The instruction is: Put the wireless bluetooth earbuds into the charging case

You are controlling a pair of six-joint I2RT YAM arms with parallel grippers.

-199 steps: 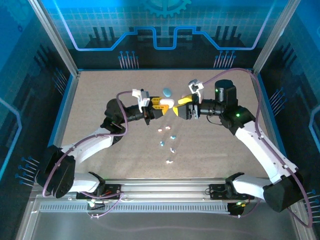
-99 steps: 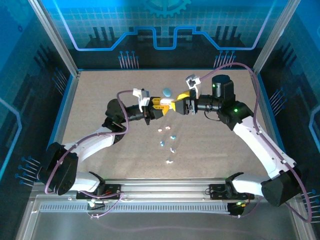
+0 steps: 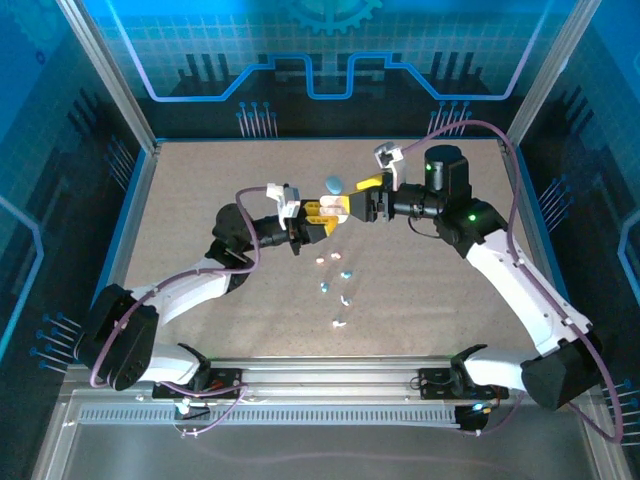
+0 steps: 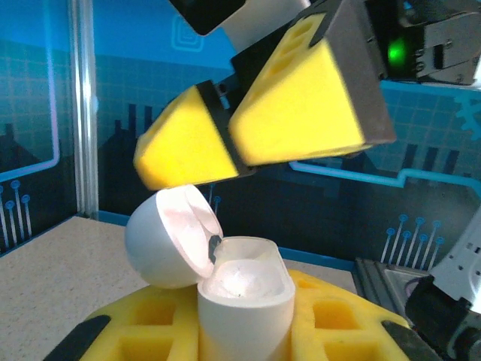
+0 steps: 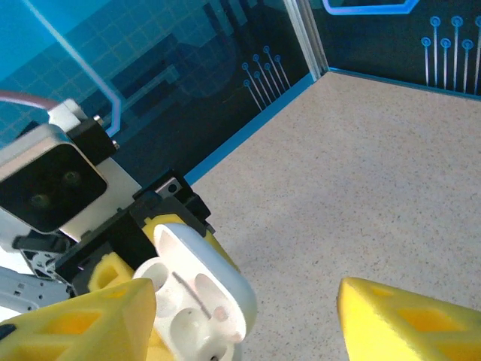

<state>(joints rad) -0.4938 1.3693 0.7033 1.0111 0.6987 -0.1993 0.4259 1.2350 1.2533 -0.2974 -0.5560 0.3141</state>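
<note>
Loose earbuds (image 3: 345, 272) lie scattered on the surface (image 3: 200, 190), just on the near side of the arm tips. White case (image 4: 244, 301) is raised off it, lid (image 4: 169, 237) flipped open, clamped in my L fingers (image 4: 150, 331). R fingers (image 4: 308, 105) are spread apart w/ nothing held, just above the lid. Blue case (image 3: 333, 184) sits behind.

The worktop (image 3: 200, 200) is a pale, speckled beige slab edged by a blue lip, with metal rails along its near side. A pale blue pebble-shaped case (image 3: 333, 184) lies on it toward the far side, near the middle. Closer in, a loose trail of tiny earbuds rests on the surface, each apart from the others. Two pink earbuds (image 3: 320, 260) lie farthest back, two pale blue earbuds (image 3: 346, 272) just nearer, then two white earbuds (image 3: 344, 299) closest to the near edge. The right wrist view shows the same grainy surface meeting the blue lip.
</note>
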